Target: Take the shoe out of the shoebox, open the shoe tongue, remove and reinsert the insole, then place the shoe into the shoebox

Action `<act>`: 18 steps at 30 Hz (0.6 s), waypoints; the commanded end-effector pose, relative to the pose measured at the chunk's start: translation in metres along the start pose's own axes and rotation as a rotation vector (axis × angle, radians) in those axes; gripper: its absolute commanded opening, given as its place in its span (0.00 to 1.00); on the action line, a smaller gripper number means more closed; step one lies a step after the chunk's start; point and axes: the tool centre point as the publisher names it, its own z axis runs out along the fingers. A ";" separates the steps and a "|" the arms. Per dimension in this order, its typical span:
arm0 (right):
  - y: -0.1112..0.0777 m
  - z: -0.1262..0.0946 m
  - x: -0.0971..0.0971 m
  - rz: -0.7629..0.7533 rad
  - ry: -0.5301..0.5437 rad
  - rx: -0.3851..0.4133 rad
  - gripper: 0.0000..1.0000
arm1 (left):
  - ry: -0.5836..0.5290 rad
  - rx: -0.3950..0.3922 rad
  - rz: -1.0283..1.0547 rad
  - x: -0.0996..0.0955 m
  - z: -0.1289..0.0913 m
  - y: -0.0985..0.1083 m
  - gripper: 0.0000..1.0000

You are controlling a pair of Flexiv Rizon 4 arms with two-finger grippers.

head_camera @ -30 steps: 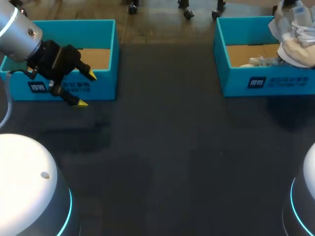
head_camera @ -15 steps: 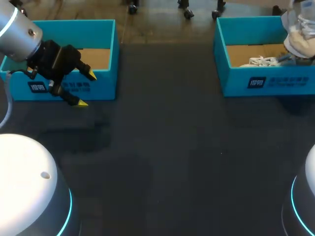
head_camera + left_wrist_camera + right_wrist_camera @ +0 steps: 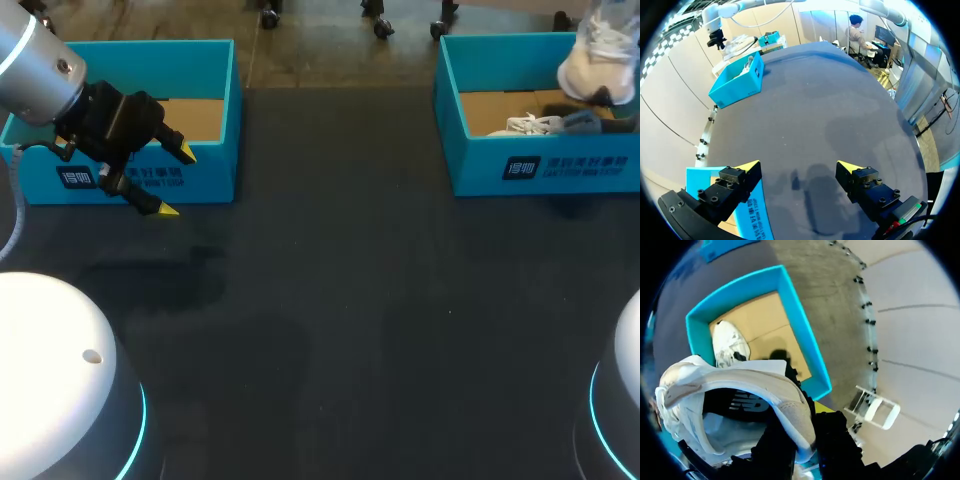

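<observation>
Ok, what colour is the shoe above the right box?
White shoe, black inside; right wrist view.

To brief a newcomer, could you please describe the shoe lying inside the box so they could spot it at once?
On the table, find the teal box at the far right. The white shoe lies on its cardboard floor, laces showing; unlike the other shoe, held above the box by the right gripper, it is untouched.

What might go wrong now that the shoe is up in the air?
The right pincer grips the shoe only by its rim, so the shoe may slip out and drop. It hangs over the box, where the other shoe lies, so a fall could land on that shoe or hit the box wall.
</observation>
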 end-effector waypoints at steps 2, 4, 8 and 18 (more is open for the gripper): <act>-0.003 -0.005 0.007 0.250 -0.010 0.052 0.00 | 0.002 -0.004 0.000 0.000 0.000 0.000 1.00; -0.005 -0.004 0.008 0.324 -0.014 0.048 0.00 | 0.002 -0.004 0.000 0.000 0.000 0.000 1.00; -0.012 -0.004 0.012 0.473 -0.027 0.070 0.00 | 0.002 -0.004 0.000 0.000 0.000 0.000 1.00; -0.031 -0.004 0.024 0.786 -0.042 0.159 0.00 | 0.002 -0.004 0.000 0.000 0.000 0.000 1.00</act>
